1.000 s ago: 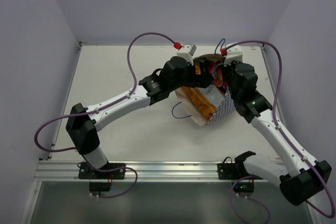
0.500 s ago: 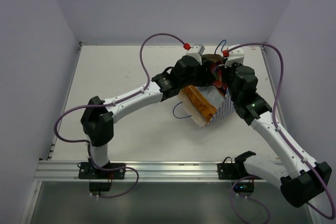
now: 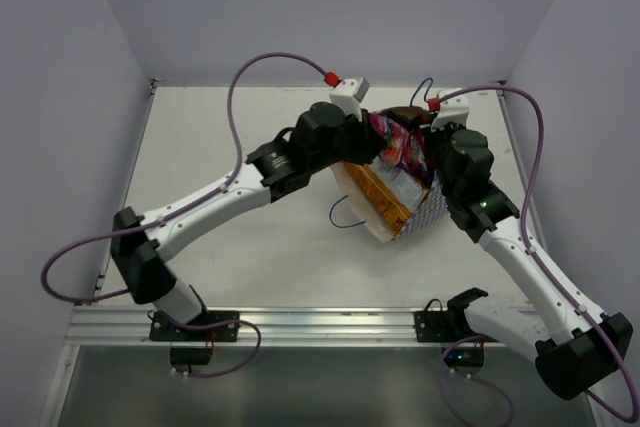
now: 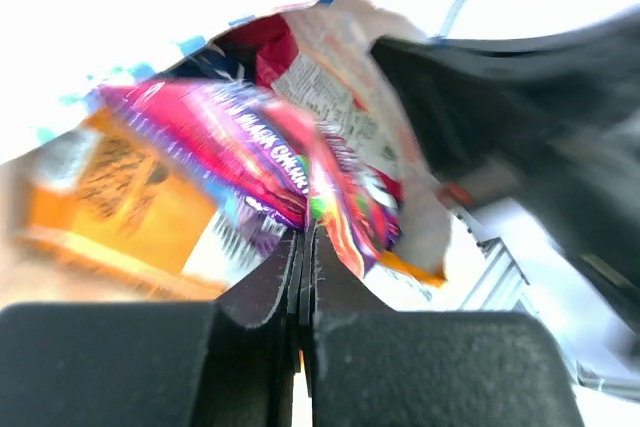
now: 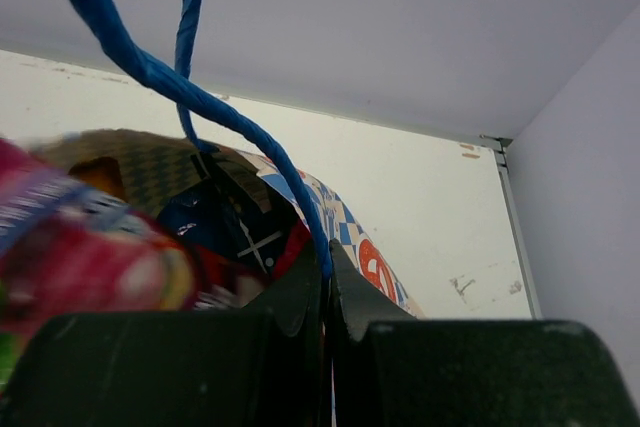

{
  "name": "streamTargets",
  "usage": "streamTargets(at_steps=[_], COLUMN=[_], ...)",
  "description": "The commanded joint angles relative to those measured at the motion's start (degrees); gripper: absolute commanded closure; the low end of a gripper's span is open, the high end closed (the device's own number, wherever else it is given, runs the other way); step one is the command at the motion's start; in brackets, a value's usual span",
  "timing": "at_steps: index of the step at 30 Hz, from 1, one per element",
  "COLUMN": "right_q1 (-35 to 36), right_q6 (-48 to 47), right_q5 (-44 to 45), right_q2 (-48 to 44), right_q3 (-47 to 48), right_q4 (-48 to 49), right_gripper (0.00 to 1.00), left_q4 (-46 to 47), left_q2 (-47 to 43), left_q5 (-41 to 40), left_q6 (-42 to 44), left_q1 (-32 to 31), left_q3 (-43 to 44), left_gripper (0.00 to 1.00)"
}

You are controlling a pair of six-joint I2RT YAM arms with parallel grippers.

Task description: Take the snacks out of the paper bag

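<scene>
Toward the far right of the white counter we find the paper bag lying tipped on its side. It is a boxy shape with a blue-and-white checked skin and a red-orange round emblem.

The left end effector is at the bag's mouth. Its two dark fingers are pinched fully together on the lower edge of one glossy, crinkled purple-pink packet, which sits partly out of the bag.

Behind it we count one red packet with a white printed back, and one orange packet. One dark blue packet is inside.

The right end effector is closed on a thin, twisted blue cord handle at the bag's rim. We see two cord strands there.
</scene>
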Motion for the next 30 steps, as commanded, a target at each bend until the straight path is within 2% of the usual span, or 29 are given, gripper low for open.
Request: streamTargets(at_steps=[1, 5, 7, 8, 10, 13, 14, 17, 20, 24, 27, 30], right_q1=[-1.1, -1.5, -1.6, -1.6, -1.5, -1.5, -1.5, -1.5, -1.5, -1.5, -1.5, -1.5], right_q6=[0.4, 0.1, 0.1, 0.0, 0.0, 0.4, 0.6, 1.7, 2.6, 4.3, 4.8, 4.9], right_q5=[3.1, 3.7, 3.8, 3.8, 3.5, 2.4, 1.4, -0.2, -2.4, -5.6, -7.0, -7.6], right_q2=[-2.0, -2.6, -2.8, -2.8, -3.0, -2.9, -2.9, -2.9, -3.2, -3.2, -2.9, -2.3], right_q3=[-0.3, 0.3, 1.0, 1.1, 1.7, 2.9, 3.3, 5.1, 5.7, 5.2, 4.5, 4.1], right_q4=[3.1, 2.5, 1.4, 1.4, 0.0, -1.3, -2.7, -4.7, -6.7, -7.8, -7.9, -8.1], right_gripper=[1.0, 1.0, 1.0, 1.0, 1.0, 1.0, 1.0, 1.0, 1.0, 1.0, 1.0, 1.0], left_q4=[-2.4, -10.4, -14.3, -15.1, -16.0, -13.5, -10.6, -2.3, 5.7, 15.7, 25.5, 34.4], left_q2=[-15.4, -24.6, -29.3, -30.8, -33.0, -31.9, -30.9, -24.6, -15.3, -4.9, -4.3, -4.2], left_q5=[-4.5, -5.8, -6.7, -7.1, -9.5, -9.2, -7.4, -0.7, 2.4, 4.4, 3.0, 0.9], left_q6=[5.2, 8.6, 11.0, 12.1, 14.7, 19.1, 20.0, 19.8, 19.2, 18.5, 18.2, 14.1], left_q1=[0.9, 5.4, 10.3, 14.5, 18.2, 26.2, 30.9, 38.8, 42.8, 44.9, 46.0, 48.3], left_q3=[-1.8, -5.2, -7.8, -8.8, -10.8, -14.7, -15.7, -19.1, -18.9, -17.1, -21.8, -31.6], left_gripper=[1.0, 1.0, 1.0, 1.0, 1.0, 1.0, 1.0, 1.0, 1.0, 1.0, 1.0, 1.0])
